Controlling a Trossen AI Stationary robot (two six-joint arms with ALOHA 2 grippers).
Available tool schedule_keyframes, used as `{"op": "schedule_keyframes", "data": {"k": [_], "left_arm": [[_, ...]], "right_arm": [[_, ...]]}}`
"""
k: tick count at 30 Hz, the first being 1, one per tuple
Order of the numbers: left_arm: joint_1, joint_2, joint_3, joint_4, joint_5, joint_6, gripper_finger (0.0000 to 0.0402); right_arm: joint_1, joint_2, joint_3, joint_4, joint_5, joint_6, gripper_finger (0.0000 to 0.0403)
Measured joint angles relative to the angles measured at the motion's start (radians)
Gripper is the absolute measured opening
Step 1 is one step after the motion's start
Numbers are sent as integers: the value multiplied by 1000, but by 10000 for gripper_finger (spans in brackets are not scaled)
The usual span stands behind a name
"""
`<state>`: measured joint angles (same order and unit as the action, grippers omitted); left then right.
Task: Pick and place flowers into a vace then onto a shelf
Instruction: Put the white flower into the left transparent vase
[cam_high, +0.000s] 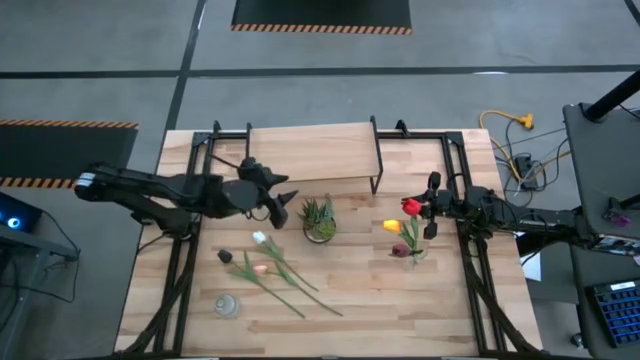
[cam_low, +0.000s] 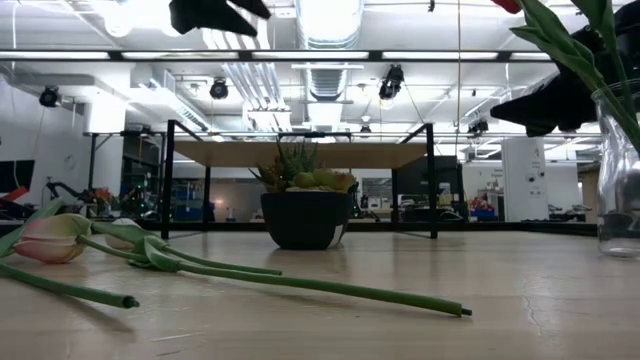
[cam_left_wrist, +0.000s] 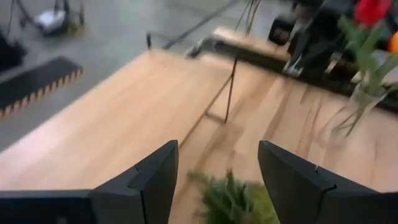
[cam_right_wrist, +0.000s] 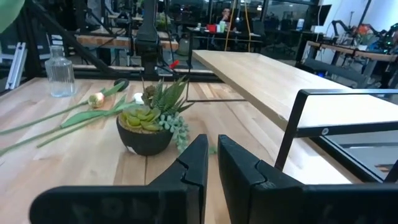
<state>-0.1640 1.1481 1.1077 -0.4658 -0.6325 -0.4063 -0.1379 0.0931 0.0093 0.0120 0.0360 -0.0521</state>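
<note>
We are judging the step in hand to be fetching the next of the flowers, and we are starting at the bottom of the high view, where a small clear glass bottle (cam_high: 227, 304) is standing at lower left on the desk (cam_high: 400, 310); we are seeing nothing in it. Just above it three loose tulips (cam_high: 262, 267), white, pink and dark, are lying flat with their stems running toward the lower centre, so we are advising a low approach and a grip across one stem only, away from the head and leaves, since the stems are crossing each other. The left gripper (cam_high: 284, 197) is hovering at centre left above them, its fingers standing wide apart with nothing between them, and the spiky potted plant (cam_high: 319, 220) is sitting just beside it, so we are keeping the descent clear of that pot. At centre right a glass vase (cam_high: 412, 250) is already holding red, yellow and maroon tulips (cam_high: 411, 206); it is looking tall and light, so we are easing any new stem in gently. The right gripper (cam_high: 427, 207) is waiting right beside it, fingers nearly together and empty. Farthest up the frame, the shelf (cam_high: 310, 152) is carrying nothing yet.
</note>
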Motion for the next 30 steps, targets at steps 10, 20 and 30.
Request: {"op": "schedule_keyframes", "data": {"k": [10, 20, 30], "left_arm": [[-23, 123, 87, -206, 34, -444, 205], [-43, 179, 43, -230, 332, -825, 205], [-100, 286, 43, -276, 417, -1195, 205]], "right_arm": [[0, 0, 0, 1, 0, -7, 28], [0, 0, 0, 9, 1, 23, 28], [0, 0, 0, 80, 0, 57, 28]]}}
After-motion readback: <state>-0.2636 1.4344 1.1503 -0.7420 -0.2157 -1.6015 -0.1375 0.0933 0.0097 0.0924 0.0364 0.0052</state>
